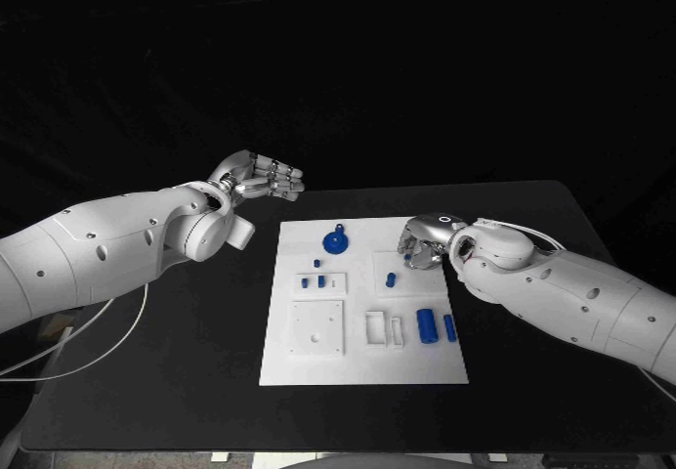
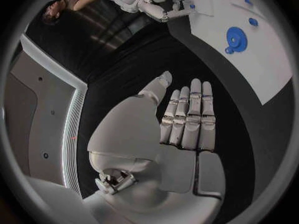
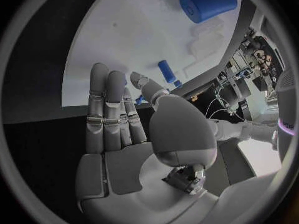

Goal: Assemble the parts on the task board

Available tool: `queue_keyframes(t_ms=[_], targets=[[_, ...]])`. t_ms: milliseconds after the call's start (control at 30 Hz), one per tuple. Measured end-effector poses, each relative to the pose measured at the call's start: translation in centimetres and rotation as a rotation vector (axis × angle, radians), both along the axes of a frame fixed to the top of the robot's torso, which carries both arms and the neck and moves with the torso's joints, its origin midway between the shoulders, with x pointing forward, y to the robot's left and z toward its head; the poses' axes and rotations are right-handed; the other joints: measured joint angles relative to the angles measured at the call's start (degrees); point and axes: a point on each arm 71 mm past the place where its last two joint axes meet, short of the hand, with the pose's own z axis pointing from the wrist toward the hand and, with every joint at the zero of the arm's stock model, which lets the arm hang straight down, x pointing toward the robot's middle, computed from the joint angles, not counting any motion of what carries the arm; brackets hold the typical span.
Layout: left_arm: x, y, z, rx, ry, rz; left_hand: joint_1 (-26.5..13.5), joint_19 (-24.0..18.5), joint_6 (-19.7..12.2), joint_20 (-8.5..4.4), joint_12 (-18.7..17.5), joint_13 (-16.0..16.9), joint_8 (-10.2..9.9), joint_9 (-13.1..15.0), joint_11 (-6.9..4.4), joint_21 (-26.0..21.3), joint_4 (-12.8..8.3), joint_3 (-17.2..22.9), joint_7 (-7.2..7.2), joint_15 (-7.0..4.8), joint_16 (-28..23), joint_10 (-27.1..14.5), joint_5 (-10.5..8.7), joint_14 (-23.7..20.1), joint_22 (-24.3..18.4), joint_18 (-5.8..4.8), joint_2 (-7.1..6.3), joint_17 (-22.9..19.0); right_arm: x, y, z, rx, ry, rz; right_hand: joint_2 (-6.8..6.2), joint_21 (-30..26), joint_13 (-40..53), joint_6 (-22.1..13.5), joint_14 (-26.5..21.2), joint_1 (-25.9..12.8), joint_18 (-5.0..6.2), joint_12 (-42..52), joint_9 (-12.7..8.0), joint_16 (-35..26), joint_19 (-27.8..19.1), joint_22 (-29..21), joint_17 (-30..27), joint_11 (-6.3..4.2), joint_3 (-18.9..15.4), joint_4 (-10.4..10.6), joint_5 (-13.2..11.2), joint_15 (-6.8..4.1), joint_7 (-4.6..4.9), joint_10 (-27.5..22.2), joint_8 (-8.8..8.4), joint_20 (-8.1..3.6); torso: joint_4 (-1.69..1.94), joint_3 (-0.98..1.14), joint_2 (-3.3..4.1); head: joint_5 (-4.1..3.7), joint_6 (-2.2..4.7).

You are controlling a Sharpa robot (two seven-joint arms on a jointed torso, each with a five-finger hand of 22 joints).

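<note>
**Task board: most parts loose, left robot hand empty**

Task board, a flat white rectangular plate point(image 1: 363, 332), lies in the middle of the black surface point(image 1: 169, 381), squarely between the two arms, so either can reach it. Small blue plastic parts are spread over it. A round blue disc with a tab point(image 1: 337, 241) sits near the far edge. Two upright-looking blue cylinders point(image 1: 426, 323) lie side by side toward the near right, beside a rectangular recess. Smaller blue pieces point(image 1: 321, 281) sit at mid-board near little square pockets. Judged from the layout, the pockets are the seats and two small blue parts already sit in the slotted white block.

Left robot hand point(image 1: 262, 179) hangs off the board, beyond its far left corner, above the bare surface. In the left wrist view the fingers point(image 2: 190, 117) lie straight and together, thumb out to the side, palm empty. It reads as parked clear, leaving the board unobstructed.

Right robot hand point(image 1: 428, 241) is over the board's far right corner, fingers bent downward. In the right wrist view the fingers point(image 3: 107, 109) are extended with a small blue piece between them and the thumb. A blue cylinder point(image 3: 208, 4) and a smaller blue piece point(image 3: 166, 70) lie ahead of it on the white plate. Probable intent: handling the piece between its fingers; assembly looks started.
</note>
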Motion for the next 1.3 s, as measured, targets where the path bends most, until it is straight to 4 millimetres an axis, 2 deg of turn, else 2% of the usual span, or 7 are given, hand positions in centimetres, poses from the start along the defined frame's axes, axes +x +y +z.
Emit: queue_keyframes(t_ms=[233, 567, 700, 833, 1067, 1200, 1300], targets=[[0.0, -0.01, 0.0, -0.001, 0.001, 0.0, 0.0, 0.0, 0.0, 0.0, 0.0, 0.0, 0.0, 0.0, 0.0, 0.0, 0.0, 0.0, 0.0, 0.0, 0.0, 0.0, 0.0, 0.0, 0.0, 0.01, 0.0, 0.0, 0.05, -0.12, -0.28, -0.011, 0.0, -0.005, 0.47, 0.53, -0.02, 1.36, -0.2, -0.47, -0.01, -0.01, 0.0, 0.92, 0.09, 1.51, 1.28, -0.24, 1.72, 0.14, -0.6, -0.2, -0.4, 0.65, 0.0, -0.53, -0.03, -0.01, -0.02, 0.02, -0.1], [0.0, -0.02, -0.01, -0.002, 0.004, 0.0, 0.0, 0.0, -0.2, 0.0, 0.0, 0.0, 0.0, 0.0, 0.02, 0.0, 0.0, 0.0, 0.2, 0.12, 0.0, -0.01, 0.0, -0.12, -0.65, 0.01, 0.0, -0.01, 0.16, -0.1, -0.38, -0.024, -0.005, -0.006, 0.47, 0.53, -0.06, 2.21, -0.19, -0.47, -0.02, 0.0, 0.0, 1.13, 0.09, 3.19, 2.4, -0.24, 2.67, 0.14, -1.26, -0.2, -0.42, 1.06, 0.0, -0.52, -0.07, 0.02, -0.03, -0.1, -0.17], [0.0, -0.03, -0.01, -0.002, 0.005, 0.0, 0.0, 0.0, -0.2, 0.0, 0.0, 0.0, 0.0, 0.0, 0.2, 0.0, 0.0, 0.0, 0.2, 0.21, 0.0, -0.2, 0.0, -0.21, -0.75, 0.02, 0.0, -0.01, 0.19, -0.04, -0.41, -0.029, -0.009, -0.005, 0.7, 0.53, -0.12, 3.07, -0.4, -0.7, -0.02, 0.0, 0.0, 1.13, 0.09, 3.58, 2.65, -0.65, 2.89, 0.24, -1.69, -0.4, -0.62, 1.48, 0.0, -0.52, -0.07, 0.04, -0.03, -0.21, -0.19], [0.0, -0.06, -0.02, -0.002, 0.006, -0.001, 0.0, 0.0, -0.41, 0.0, 0.0, 0.0, 0.0, 0.0, 0.2, 0.0, 0.01, 0.01, 0.0, 0.21, 0.0, -0.2, 0.0, -0.21, -0.94, 0.02, 0.0, -0.01, 0.2, 0.07, -0.5, -0.03, -0.015, -0.006, 0.83, 0.53, -0.08, 3.56, -0.4, -0.83, -0.03, 0.0, 0.0, 1.13, 0.12, 3.87, 2.92, -0.75, 3.17, 0.32, -3.29, -0.4, -0.76, 1.98, 0.0, -0.55, -0.05, 0.05, -0.03, -0.28, -0.23], [0.03, -0.06, -0.05, -0.001, 0.009, 0.0, 0.0, 0.0, -0.41, 0.0, 0.0, -0.01, 0.0, 0.0, 0.2, 0.0, 0.01, 0.01, 0.0, 0.21, 0.0, -0.2, 0.0, -0.21, -0.94, 0.03, 0.0, -0.01, 0.14, 0.12, -0.67, -0.032, -0.035, -0.012, 2.9, 0.53, -0.12, 7.4, -0.52, 0.61, -0.79, -0.57, 0.03, 1.48, 0.52, 4.72, 3.45, -1.88, 5.29, -0.09, -7.71, -1.4, -1.5, 6.2, -0.13, -1.57, 0.0, 0.05, -0.02, -0.38, -0.41], [0.04, -0.06, -0.06, 0.0, 0.011, 0.0, 0.0, 0.0, -0.4, 0.0, 0.0, 0.0, 0.0, 0.0, 0.2, 0.0, 0.01, 0.01, 0.0, 0.21, 0.0, -0.2, 0.0, -0.21, -1.13, 0.03, 0.0, -0.01, 0.03, 0.21, -0.76, -0.037, -0.05, -0.014, 2.48, 1.02, -0.11, 8.91, -0.36, 1.03, -1.34, -0.56, 0.3, 1.48, 0.22, 5.75, 3.75, -1.47, 8.46, -0.07, -10.24, -1.85, -2.21, 7.21, -0.28, -2.28, 0.0, 0.03, -0.02, -0.47, -0.46], [0.05, -0.04, -0.07, 0.0, 0.012, 0.0, 0.0, -0.01, -0.41, 0.0, 0.0, -0.01, 0.0, 0.01, 0.2, 0.0, 0.01, 0.01, 0.0, 0.21, 0.0, -0.2, 0.0, -0.21, -1.39, 0.03, 0.0, -0.01, -0.08, 0.31, -0.81, -0.043, -0.061, -0.014, 2.42, 1.34, -0.11, 9.4, -0.27, 1.1, -1.53, -0.39, 0.41, 1.48, 0.2, 6.52, 3.98, -1.36, 9.81, 0.06, -10.6, -2.16, -2.29, 7.31, -0.29, -2.31, 0.0, 0.02, -0.02, -0.5, -0.47]])
